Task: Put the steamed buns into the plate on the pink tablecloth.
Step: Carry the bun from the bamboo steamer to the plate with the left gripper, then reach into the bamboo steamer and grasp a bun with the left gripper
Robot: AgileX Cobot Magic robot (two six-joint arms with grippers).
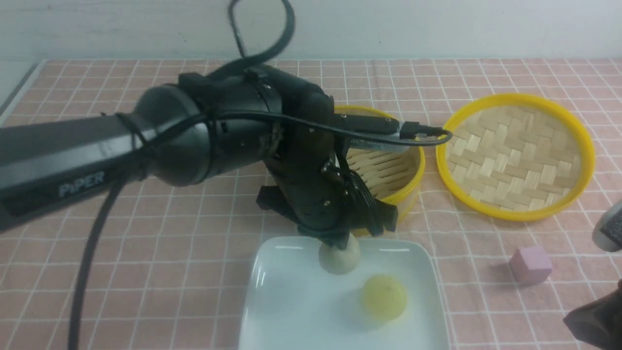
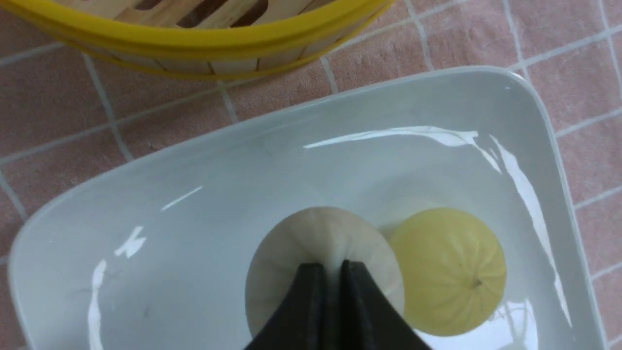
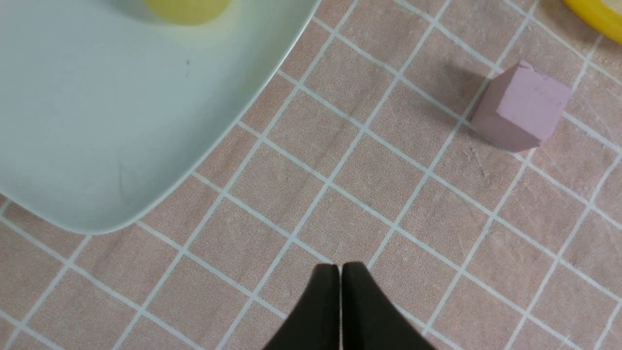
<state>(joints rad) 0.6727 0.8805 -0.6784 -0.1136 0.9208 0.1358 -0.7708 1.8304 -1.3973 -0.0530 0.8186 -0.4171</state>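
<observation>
Pinching the pale beige pleated steamed bun (image 1: 340,260) by its topknot, my left pincer (image 1: 335,241) is holding it at twelve o'clock on the glossy white square plate (image 1: 272,311), probably for a gentle set-down beside the round yellow steamed bun (image 1: 384,297) at three o'clock. The salmon-pink grid-lined tablecloth (image 1: 170,253) is lying flat. Left wrist view: the jaws are squeezing the pleats. Right wrist view: my right pincer (image 3: 339,272) is hanging closed and empty, near the small pink cube (image 3: 520,107).
</observation>
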